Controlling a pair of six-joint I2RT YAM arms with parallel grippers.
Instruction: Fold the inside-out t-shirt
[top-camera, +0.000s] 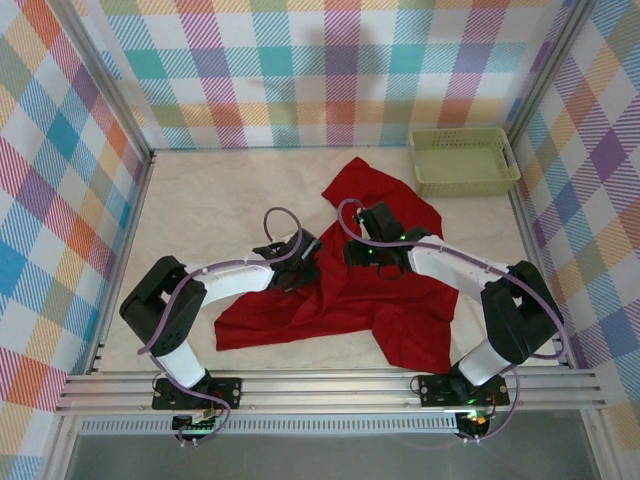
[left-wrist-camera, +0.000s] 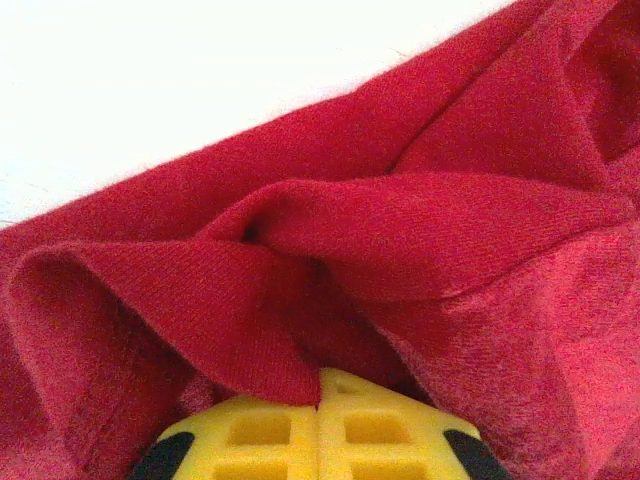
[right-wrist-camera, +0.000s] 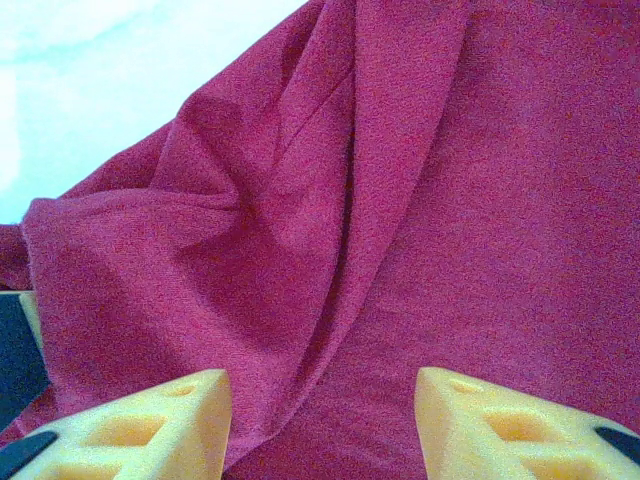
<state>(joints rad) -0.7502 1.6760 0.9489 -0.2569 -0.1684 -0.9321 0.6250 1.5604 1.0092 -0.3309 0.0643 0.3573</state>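
Inside-out t-shirt (top-camera: 400, 320) may slip: left gripper (left-wrist-camera: 320, 385) clamps only a thin fold, right gripper (right-wrist-camera: 322, 400) gapes above it.

Both arms bend inward, wrists close together. Left pincer (left-wrist-camera: 320, 380) is clamped (jaws flush) on the inside-out t-shirt (left-wrist-camera: 420, 230); right pincer (right-wrist-camera: 320, 390) has its jaws apart.

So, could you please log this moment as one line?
left pincer: shut on shirt | right pincer: open over shirt | shirt: crumpled

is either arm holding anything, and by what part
The left gripper has its jaws shut on a raised fold of the red t-shirt. The right gripper hangs open over it, holding nothing.
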